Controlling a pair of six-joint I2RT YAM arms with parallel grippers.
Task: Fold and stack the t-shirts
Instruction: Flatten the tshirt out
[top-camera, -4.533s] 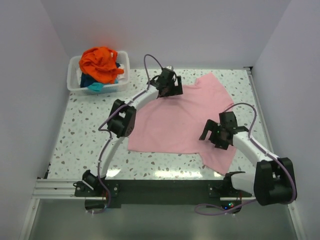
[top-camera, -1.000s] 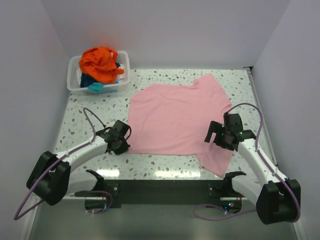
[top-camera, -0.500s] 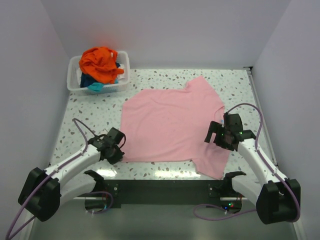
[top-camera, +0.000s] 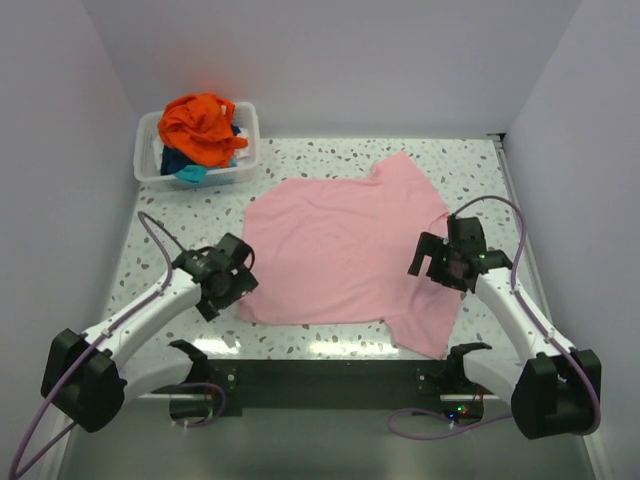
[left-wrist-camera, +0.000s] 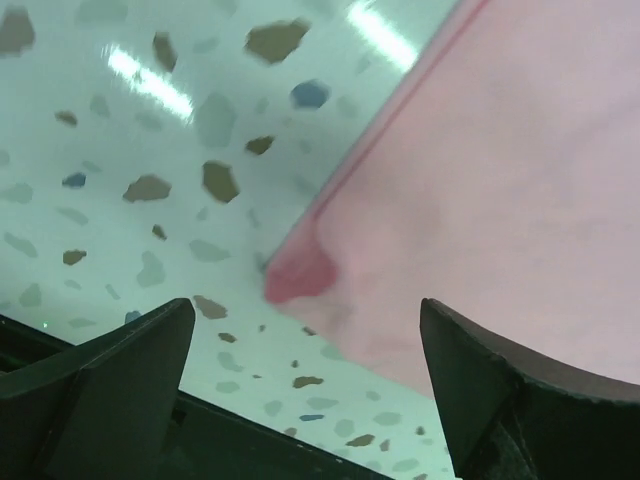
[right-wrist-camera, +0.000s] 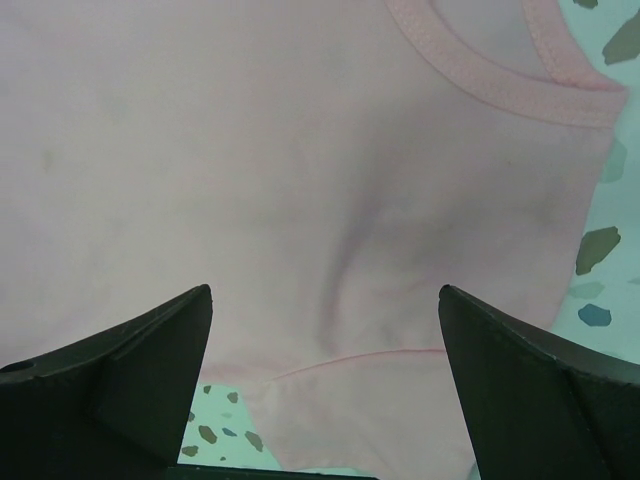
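Table: one pale speckled top; everything stands or lies on it.
Pink t-shirt: one, light pink and plain. It is spread nearly flat in the middle of the table, with soft wrinkles. One short sleeve points to the far right and the other hangs toward the near right edge. In the left wrist view its near-left corner is curled over on itself. The right wrist view shows the ribbed neckband.
Bin: one, white plastic, at the far left corner, only a little apart from the pink shirt.
Orange t-shirt: one, bright, crumpled, heaped above the bin's rim.
Teal cloth: bunched under the orange one. How many garments it makes up cannot be told.
Left gripper: one, just beside the pink shirt's near-left corner. Its fingers are spread wide with nothing between them.
Right gripper: one, over the shirt's right side near the neck. Its fingers are spread apart above the cloth, holding nothing.
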